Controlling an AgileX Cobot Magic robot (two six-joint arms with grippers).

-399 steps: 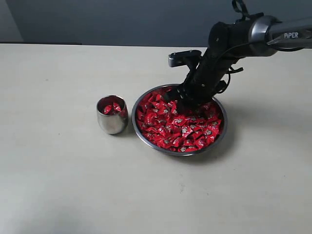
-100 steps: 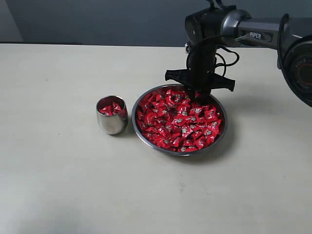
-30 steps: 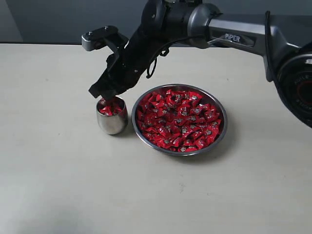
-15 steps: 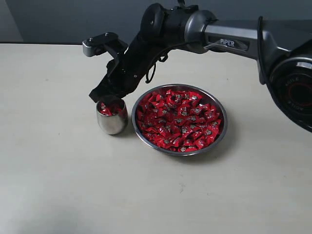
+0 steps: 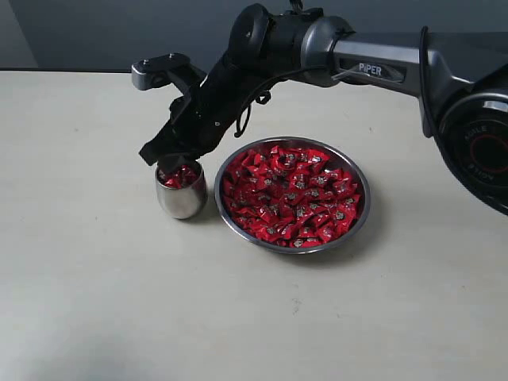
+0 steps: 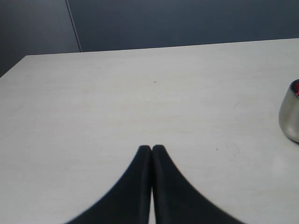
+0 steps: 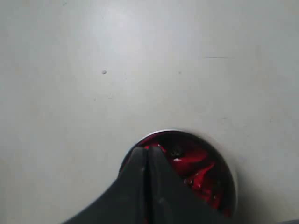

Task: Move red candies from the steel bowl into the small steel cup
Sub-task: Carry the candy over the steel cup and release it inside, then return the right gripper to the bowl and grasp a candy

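The steel bowl (image 5: 294, 251) sits mid-table, heaped with red candies (image 5: 294, 194). Just left of it stands the small steel cup (image 5: 182, 200) with a few red candies (image 5: 179, 176) inside. My right gripper (image 5: 163, 158) reaches across and hangs right over the cup's mouth, jaws shut. In the right wrist view its tips (image 7: 147, 150) sit at the cup's rim (image 7: 177, 131) above the candies (image 7: 196, 161); whether a candy is pinched cannot be seen. My left gripper (image 6: 152, 148) is shut and empty over bare table, with the cup (image 6: 290, 112) at that view's edge.
The pale table (image 5: 95, 302) stretches around the bowl and cup. A dark wall (image 5: 119, 32) runs behind the far edge. The right arm (image 5: 373, 67) spans over the bowl's far side.
The right gripper left the bowl and swung over to the cup; in the last second it only shifted slightly left above the cup's mouth, still shut.
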